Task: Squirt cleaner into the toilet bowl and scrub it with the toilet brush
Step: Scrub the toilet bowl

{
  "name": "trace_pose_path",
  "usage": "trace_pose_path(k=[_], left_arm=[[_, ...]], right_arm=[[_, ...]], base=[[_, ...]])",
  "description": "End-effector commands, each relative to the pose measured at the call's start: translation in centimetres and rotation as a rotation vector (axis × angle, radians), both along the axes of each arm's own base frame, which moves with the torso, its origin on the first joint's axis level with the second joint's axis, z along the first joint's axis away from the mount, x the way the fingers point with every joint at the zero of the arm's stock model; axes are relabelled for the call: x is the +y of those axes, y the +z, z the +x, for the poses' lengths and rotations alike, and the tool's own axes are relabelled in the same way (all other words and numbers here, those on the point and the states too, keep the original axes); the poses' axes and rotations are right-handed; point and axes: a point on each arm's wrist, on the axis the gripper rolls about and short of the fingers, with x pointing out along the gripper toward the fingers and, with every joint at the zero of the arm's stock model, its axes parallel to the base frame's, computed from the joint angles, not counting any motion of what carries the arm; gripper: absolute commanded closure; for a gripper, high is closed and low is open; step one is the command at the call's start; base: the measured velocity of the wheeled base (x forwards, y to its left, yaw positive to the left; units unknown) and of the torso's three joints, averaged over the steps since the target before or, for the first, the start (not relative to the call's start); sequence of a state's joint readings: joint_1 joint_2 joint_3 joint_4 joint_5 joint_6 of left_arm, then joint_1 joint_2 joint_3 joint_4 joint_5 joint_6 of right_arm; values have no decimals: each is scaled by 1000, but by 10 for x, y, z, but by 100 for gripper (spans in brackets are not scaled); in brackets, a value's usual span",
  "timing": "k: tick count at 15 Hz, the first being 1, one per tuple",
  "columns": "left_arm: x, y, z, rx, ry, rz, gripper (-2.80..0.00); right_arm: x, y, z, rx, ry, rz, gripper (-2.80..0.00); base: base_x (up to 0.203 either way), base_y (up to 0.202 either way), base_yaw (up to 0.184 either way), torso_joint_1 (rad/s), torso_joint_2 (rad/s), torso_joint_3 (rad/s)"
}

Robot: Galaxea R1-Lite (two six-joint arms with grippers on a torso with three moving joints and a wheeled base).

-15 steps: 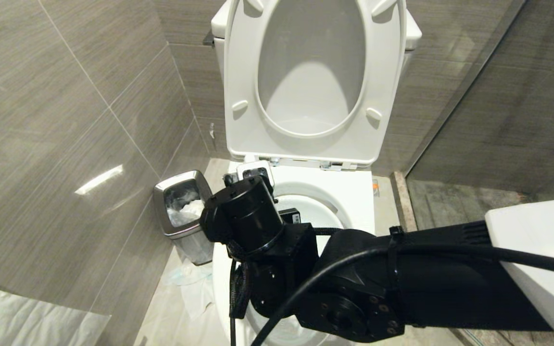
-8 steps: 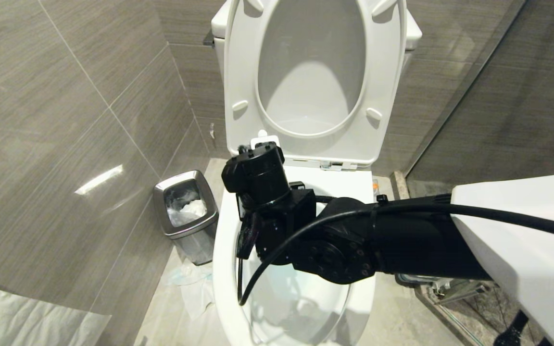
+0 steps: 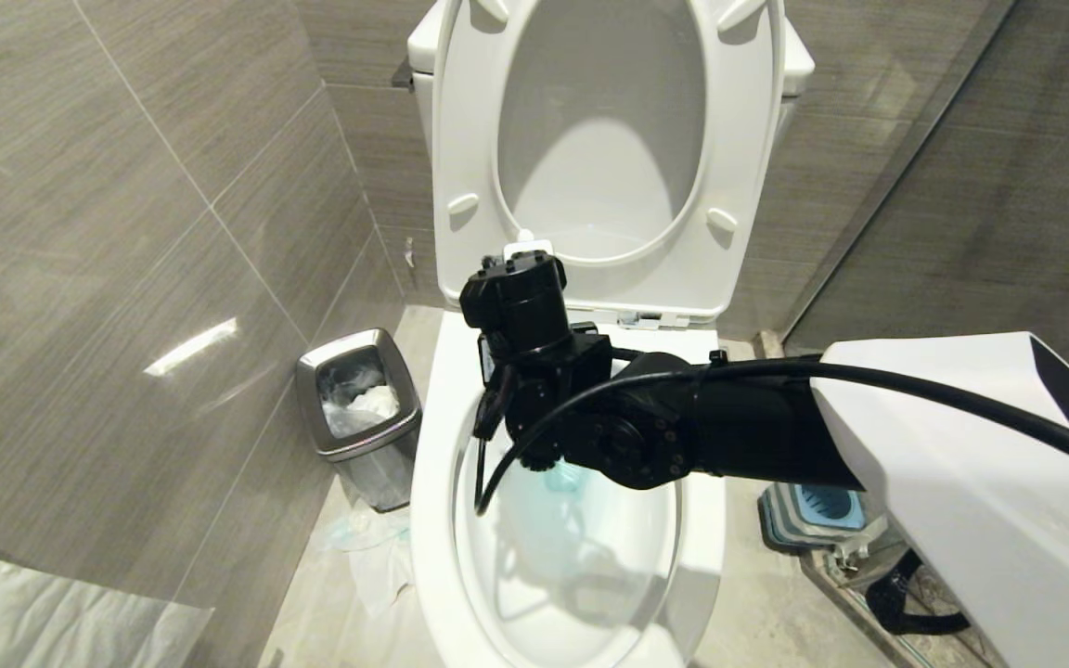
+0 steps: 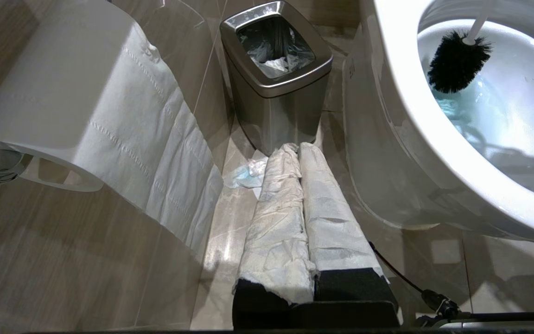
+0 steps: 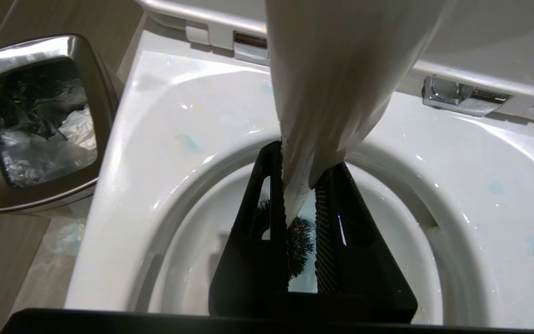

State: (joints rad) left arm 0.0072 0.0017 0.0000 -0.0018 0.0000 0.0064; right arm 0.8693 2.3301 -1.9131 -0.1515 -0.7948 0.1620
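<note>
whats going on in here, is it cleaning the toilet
Yes. The right gripper is shut on the white handle of the toilet brush, holding it down into the toilet bowl, with the black bristle head just above the blue-tinted water. The seat and lid are up. The left gripper, its fingers wrapped in white paper, is shut and empty, held up by the toilet paper roll, pointing toward the steel waste bin. The blue-topped brush holder sits on the floor on the bowl's other side.
</note>
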Motion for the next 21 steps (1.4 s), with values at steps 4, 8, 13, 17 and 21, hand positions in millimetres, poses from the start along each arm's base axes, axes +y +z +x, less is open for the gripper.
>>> trace_pose_path(k=[4, 8, 13, 17, 21], left_arm=[[0, 1, 0, -3, 0, 0, 0], [0, 0, 0, 0, 0, 0, 0], [0, 1, 0, -3, 1, 0, 0], [0, 0, 0, 0, 2, 0, 0], [0, 0, 0, -1, 0, 0, 0]], right_arm=[[-18, 8, 21, -22, -59, 12, 0], [-28, 12, 28, -27, -84, 15, 0], [-40, 16, 34, -30, -112, 18, 0], [-51, 23, 24, -18, -112, -1, 0], [-69, 25, 3, 21, -108, -31, 0]], base=[[0, 0, 0, 0, 0, 0], [0, 0, 0, 0, 0, 0], [0, 0, 0, 0, 0, 0], [0, 0, 0, 0, 0, 0], [0, 0, 0, 0, 0, 0]])
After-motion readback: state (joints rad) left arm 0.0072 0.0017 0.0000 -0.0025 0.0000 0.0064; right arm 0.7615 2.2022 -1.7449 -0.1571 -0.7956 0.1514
